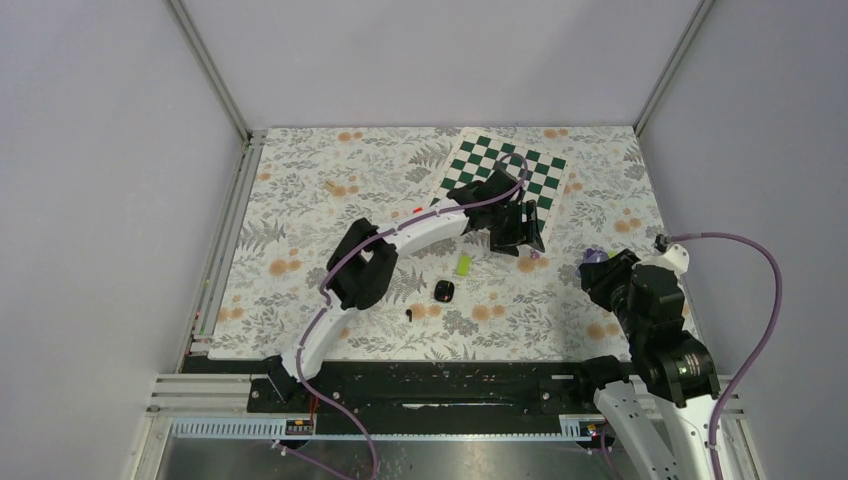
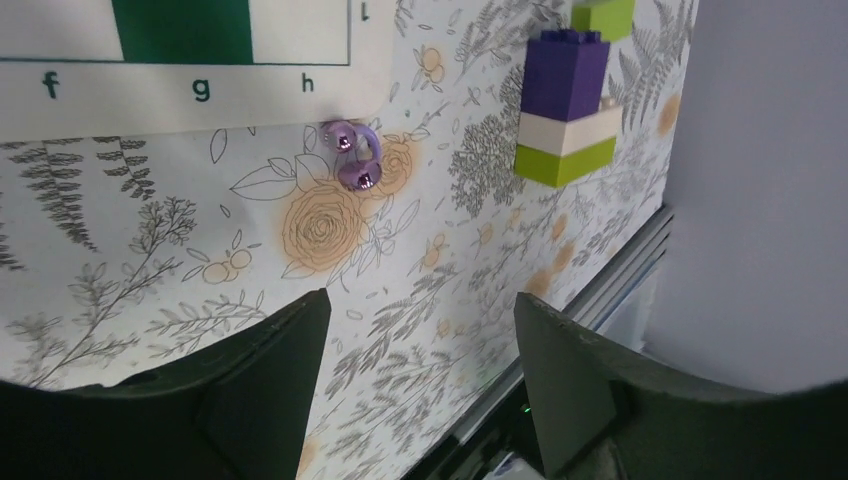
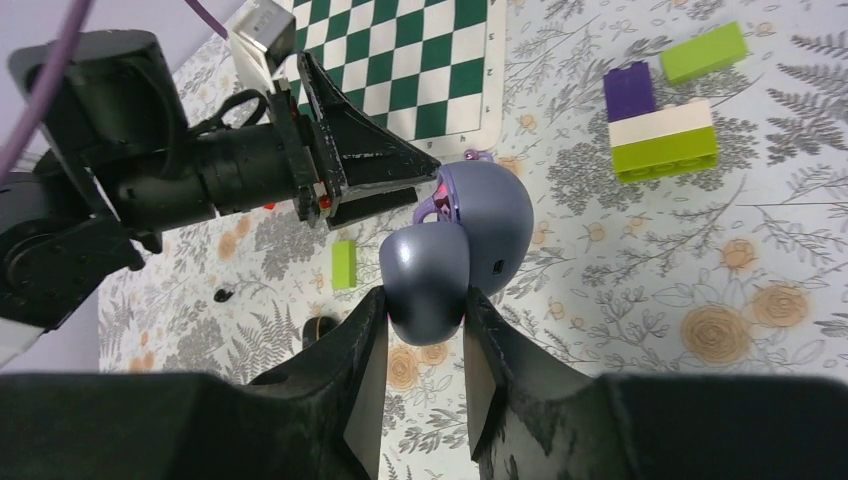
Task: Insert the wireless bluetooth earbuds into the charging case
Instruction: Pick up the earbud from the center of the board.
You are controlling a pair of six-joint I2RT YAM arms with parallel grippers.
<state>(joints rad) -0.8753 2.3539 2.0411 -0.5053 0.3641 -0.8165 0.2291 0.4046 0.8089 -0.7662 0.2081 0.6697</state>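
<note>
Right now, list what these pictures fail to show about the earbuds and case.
Right wrist view: the charging case, held between the right fingers, shows only part of a purple earbud between its outer shells; they hide the sockets.
Top view: that case sits mostly behind the right arm.
Top view: the earbud, clear from the left wrist, is too small to make out in detail.
Top view: the small black item is too small to identify.

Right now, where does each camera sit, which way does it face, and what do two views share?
Top external: above and behind the bases, looking down on the floral table; left arm and right arm both show.
Left wrist: on the left arm, looking down past the open left fingers at one purple earbud beside the chessboard.
Right wrist: looking across the table past the right fingers, shut on the lilac-grey charging case; the left arm shows beyond.
Shared: both wrist views show the block stack.
</note>
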